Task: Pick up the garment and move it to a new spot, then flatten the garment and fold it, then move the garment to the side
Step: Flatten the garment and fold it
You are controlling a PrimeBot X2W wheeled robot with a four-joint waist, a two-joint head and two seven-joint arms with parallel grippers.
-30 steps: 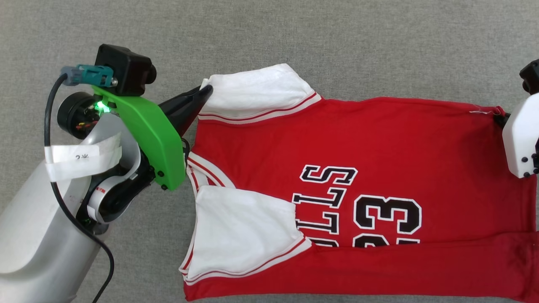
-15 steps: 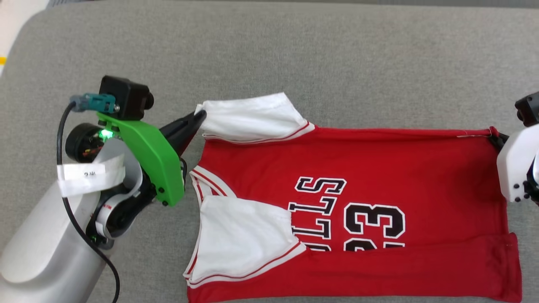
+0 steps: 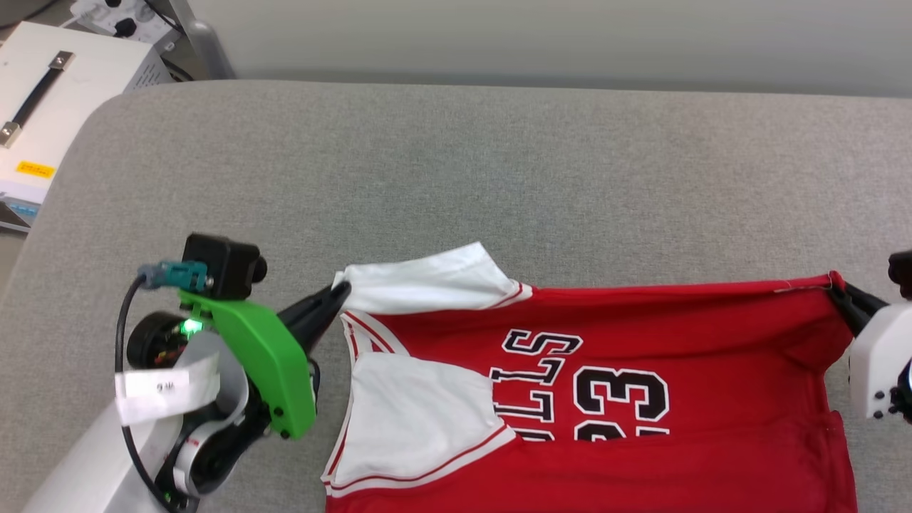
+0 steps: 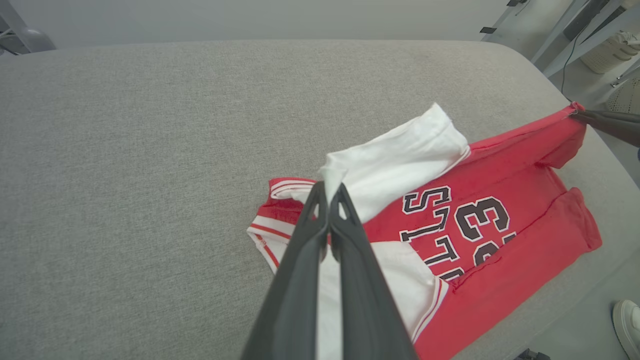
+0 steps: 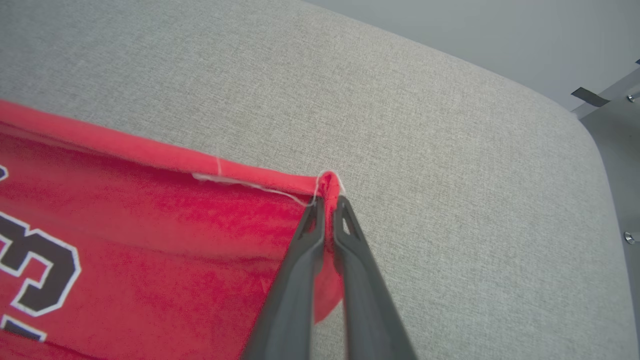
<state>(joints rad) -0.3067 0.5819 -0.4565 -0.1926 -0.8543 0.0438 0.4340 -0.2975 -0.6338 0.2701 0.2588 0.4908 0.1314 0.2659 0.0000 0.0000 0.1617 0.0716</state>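
Garment [image 3: 712, 335] edge lifted — left claw [image 3: 343, 289], right claw [image 3: 836, 291] pinching corners — table top beyond.

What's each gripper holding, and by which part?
Both hold the garment: left gripper pinches the white sleeve at its tip, right gripper the red hem corner.

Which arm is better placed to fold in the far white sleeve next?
Left. The left gripper is shut on the tip of that sleeve, while the right gripper pinches the hem corner at the opposite end of the shirt.
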